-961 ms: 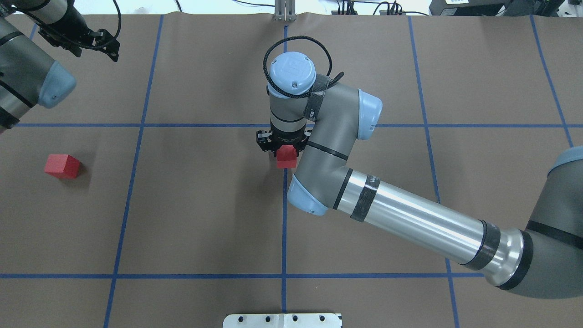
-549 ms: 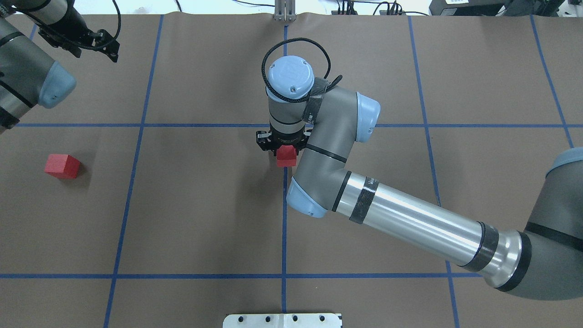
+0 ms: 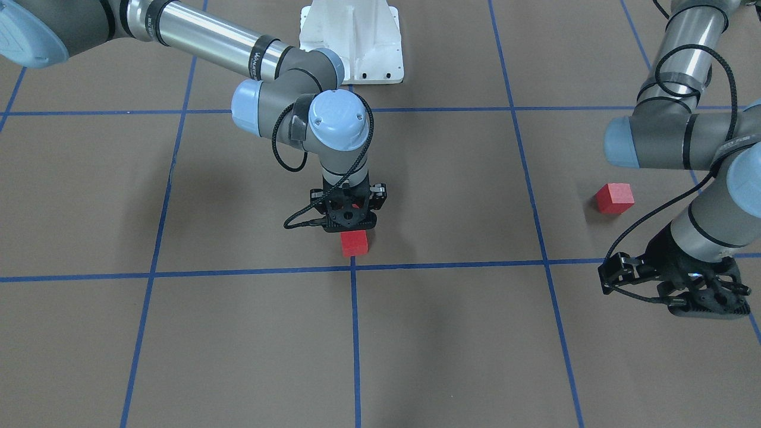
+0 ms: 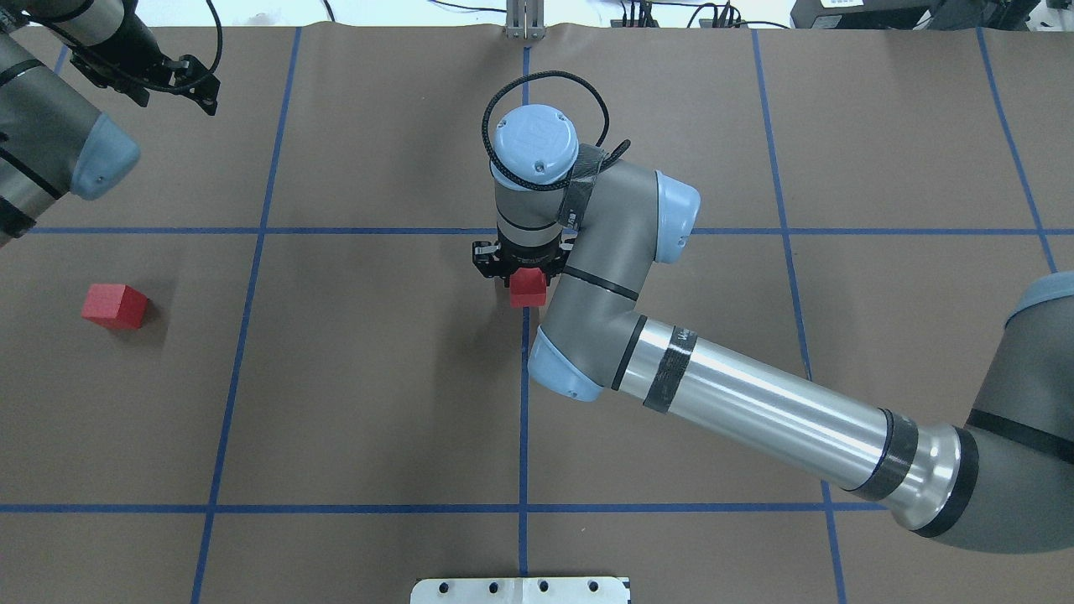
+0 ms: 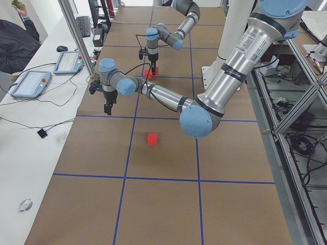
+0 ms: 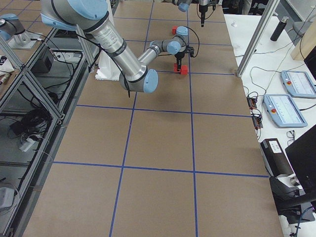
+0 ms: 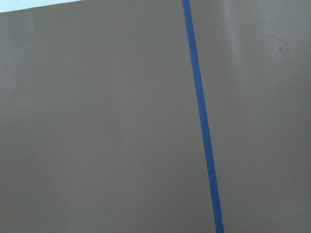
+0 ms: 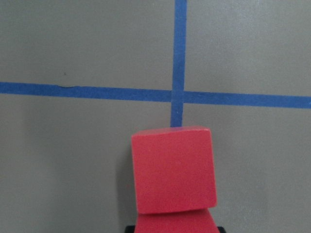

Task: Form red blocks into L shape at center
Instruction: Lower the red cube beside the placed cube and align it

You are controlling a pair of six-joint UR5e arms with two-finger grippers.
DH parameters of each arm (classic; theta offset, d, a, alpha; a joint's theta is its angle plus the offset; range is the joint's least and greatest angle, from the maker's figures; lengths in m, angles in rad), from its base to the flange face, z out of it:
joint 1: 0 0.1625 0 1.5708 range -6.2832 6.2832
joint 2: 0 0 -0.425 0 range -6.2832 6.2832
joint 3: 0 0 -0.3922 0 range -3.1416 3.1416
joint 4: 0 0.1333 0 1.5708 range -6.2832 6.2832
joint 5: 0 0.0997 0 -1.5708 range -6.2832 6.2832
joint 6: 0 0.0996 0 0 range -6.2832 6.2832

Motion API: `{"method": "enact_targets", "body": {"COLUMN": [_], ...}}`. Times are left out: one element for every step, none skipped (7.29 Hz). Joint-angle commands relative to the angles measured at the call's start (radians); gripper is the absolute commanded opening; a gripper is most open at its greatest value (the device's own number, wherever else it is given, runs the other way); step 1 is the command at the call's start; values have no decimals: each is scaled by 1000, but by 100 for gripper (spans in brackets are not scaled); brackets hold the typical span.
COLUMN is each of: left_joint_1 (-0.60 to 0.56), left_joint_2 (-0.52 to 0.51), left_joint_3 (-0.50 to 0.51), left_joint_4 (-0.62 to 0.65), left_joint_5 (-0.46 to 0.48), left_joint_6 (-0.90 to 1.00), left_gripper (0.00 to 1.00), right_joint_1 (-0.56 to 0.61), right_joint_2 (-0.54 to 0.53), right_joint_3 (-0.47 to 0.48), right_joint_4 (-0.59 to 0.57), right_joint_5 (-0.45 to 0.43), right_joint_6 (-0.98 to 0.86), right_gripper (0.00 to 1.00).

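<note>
My right gripper [image 3: 351, 229] [image 4: 522, 270] points straight down at the middle of the brown gridded surface, shut on a red block [image 3: 354, 242] [image 4: 527, 288] [image 8: 172, 170]. The block sits just on the robot's side of the center [image 3: 353, 268] [image 8: 179, 94], over the tape line; I cannot tell whether it touches the paper. A second red block [image 3: 615, 198] [image 4: 115, 305] [image 5: 152, 139] lies alone on the robot's left. My left gripper [image 3: 704, 303] [image 4: 172, 80] hovers far beyond that block, holding nothing; its fingers are wide open. The left wrist view shows only paper and a tape line [image 7: 201, 116].
The white robot base plate [image 3: 351, 41] [image 4: 520, 590] sits at the near edge. The right forearm [image 4: 755, 411] spans the right half of the surface. A side table with tablets [image 5: 30, 84] [image 6: 289, 108] and metal posts [image 5: 76, 35] borders the far edge.
The right gripper has sunk a little toward the paper with the red block in it. The left arm and the lone block have not moved.
</note>
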Motion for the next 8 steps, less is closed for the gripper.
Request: {"method": "enact_targets", "body": {"left_joint_1": [0, 0, 0, 0, 0, 0, 0, 0], "left_joint_2": [0, 0, 1, 0, 0, 0, 0, 0], "left_joint_3": [1, 1, 1, 3, 6, 6, 6, 7], "left_joint_4": [0, 0, 0, 0, 0, 0, 0, 0], "left_joint_5": [1, 1, 1, 1, 1, 1, 1, 1], "left_joint_6": [0, 0, 2, 2, 2, 2, 2, 2], "left_gripper": [99, 99, 99, 99, 99, 99, 99, 99], "right_joint_1": [0, 0, 0, 0, -2, -3, -3, -3], "right_joint_2": [-2, -3, -9, -8, -8, -8, -6, -6], "right_joint_3": [0, 0, -2, -8, -12, -12, -15, -15], "right_joint_4": [0, 3, 22, 23, 22, 23, 23, 23], "right_joint_5": [-2, -3, -3, -3, -3, -3, -5, -5], "right_joint_6": [1, 1, 1, 3, 3, 3, 3, 3], "right_gripper": [0, 0, 0, 0, 0, 0, 0, 0]}}
